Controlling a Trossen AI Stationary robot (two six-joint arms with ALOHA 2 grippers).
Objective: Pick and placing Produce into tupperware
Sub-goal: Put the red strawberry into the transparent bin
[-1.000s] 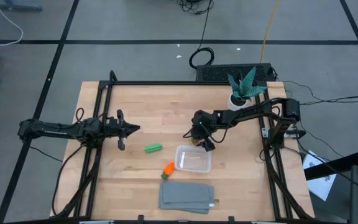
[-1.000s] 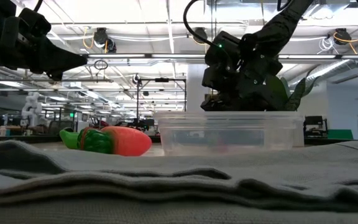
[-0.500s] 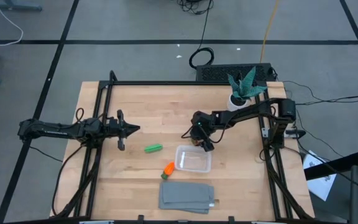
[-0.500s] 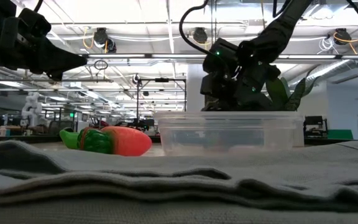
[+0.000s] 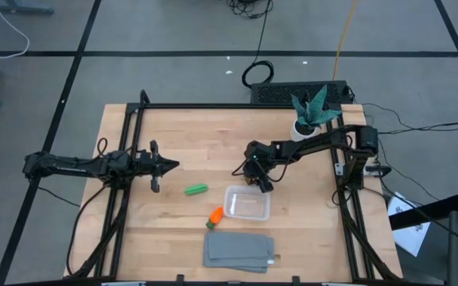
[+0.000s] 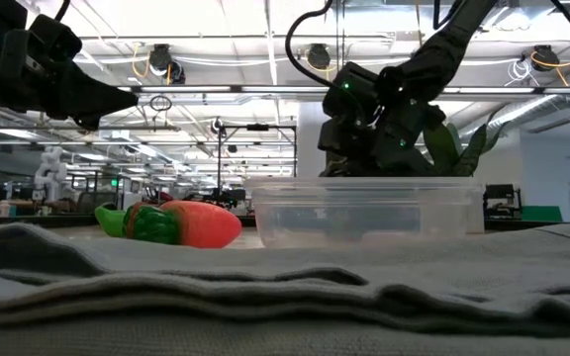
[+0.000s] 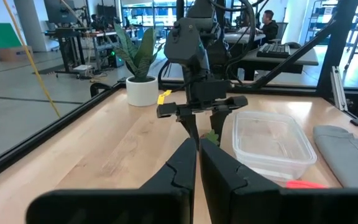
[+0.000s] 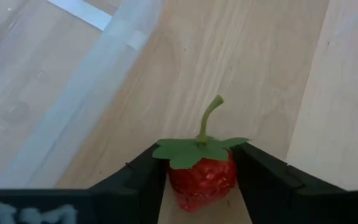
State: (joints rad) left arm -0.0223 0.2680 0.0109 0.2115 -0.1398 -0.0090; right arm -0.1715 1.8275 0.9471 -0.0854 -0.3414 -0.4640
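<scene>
The strawberry [image 8: 202, 177], red with a green leafy cap and a thin stem, was clamped between the two dark fingers [image 8: 138, 177] of your right gripper [image 5: 254, 176], which pressed on it from both sides. That gripper was positioned just beside the far rim of the tupperware [image 5: 247, 202], above the wooden table [image 5: 197, 135]; in the right wrist view the clear container wall ran past the berry, and the berry sat over bare wood rather than inside. The tupperware appeared to hold no produce. The green pod [image 5: 196, 189] lay on the table to the container's left, apart from it. The carrot [image 5: 215, 214] lay close to the container's near left corner, just beyond the grey cloth [image 5: 239, 250], which was spread flat at the table's near edge. Your left gripper [image 5: 165, 164] waited well to the left, off the produce, with its fingers [image 7: 219, 171] drawn together and carrying nothing. A spiky green plant [image 5: 315, 110] in a white pot stood at the far right corner.
</scene>
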